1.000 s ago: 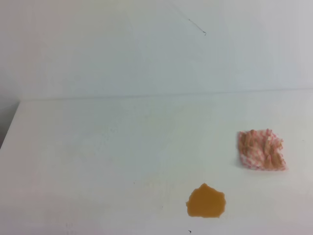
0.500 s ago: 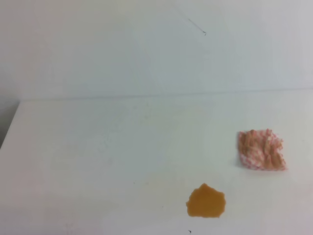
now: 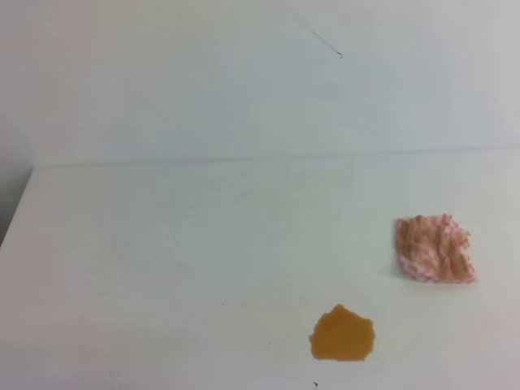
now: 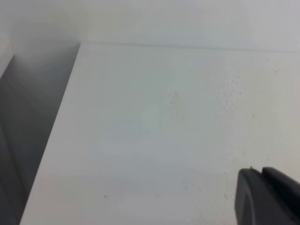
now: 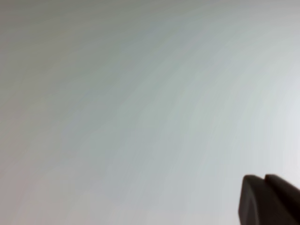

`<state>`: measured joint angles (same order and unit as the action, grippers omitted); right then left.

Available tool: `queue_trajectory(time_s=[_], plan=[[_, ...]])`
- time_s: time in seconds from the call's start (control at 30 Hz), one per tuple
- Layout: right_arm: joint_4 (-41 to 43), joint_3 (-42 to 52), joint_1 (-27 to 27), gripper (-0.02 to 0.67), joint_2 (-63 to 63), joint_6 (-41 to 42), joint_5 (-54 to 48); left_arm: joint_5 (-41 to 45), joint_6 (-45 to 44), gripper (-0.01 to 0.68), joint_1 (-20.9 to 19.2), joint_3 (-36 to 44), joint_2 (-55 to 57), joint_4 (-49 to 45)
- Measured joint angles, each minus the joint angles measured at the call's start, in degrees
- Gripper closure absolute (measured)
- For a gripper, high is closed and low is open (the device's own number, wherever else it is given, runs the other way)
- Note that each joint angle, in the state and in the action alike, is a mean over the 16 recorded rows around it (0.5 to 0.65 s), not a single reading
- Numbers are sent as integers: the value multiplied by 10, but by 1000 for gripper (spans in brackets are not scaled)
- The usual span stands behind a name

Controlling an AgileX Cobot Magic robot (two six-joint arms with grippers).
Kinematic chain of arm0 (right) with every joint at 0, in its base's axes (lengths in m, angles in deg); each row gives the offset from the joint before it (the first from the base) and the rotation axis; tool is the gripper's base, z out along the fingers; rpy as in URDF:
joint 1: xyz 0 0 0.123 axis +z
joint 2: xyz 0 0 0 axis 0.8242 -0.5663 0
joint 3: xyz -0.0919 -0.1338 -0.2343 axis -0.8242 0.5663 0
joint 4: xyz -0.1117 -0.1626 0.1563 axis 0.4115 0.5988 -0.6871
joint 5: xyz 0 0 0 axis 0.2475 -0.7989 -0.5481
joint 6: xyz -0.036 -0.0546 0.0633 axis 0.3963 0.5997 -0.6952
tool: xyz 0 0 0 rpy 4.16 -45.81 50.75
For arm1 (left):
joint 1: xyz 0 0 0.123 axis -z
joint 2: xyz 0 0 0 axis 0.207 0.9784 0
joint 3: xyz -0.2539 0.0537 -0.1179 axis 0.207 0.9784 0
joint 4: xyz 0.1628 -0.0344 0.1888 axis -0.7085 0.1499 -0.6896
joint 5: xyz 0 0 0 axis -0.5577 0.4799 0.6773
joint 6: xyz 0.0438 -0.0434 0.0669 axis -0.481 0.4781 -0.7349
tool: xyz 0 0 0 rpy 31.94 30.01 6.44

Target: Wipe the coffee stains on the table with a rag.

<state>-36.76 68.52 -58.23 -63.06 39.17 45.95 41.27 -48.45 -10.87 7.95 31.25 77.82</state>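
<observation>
Judging from the high view, I place the rag (image 3: 434, 249) right of and beyond the coffee stains (image 3: 342, 334), nearer my clenched, empty right gripper (image 5: 263, 180), probably.

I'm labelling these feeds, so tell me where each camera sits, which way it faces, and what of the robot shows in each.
Exterior high: above the front, looking down across the table at the coffee stains and the rag; no robot parts.
Left wrist: on the left arm, facing the table's left edge; dark left gripper at lower right.
Right wrist: on the right arm, facing a blank pale surface; dark right gripper at lower right.
Shared: exterior and left wrist both show the table's left edge.
</observation>
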Motion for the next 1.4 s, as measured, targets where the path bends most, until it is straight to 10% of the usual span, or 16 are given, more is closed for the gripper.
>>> queue_trajectory(time_s=[0.53, 1.4], plan=[[-14, -19, 0, 652, 0, 0, 46, 0, 1, 673, 0, 0, 0, 0], [-66, -357, 2, 652, -321, 134, -685, -2, 0, 673, 0, 5, -3, 0]])
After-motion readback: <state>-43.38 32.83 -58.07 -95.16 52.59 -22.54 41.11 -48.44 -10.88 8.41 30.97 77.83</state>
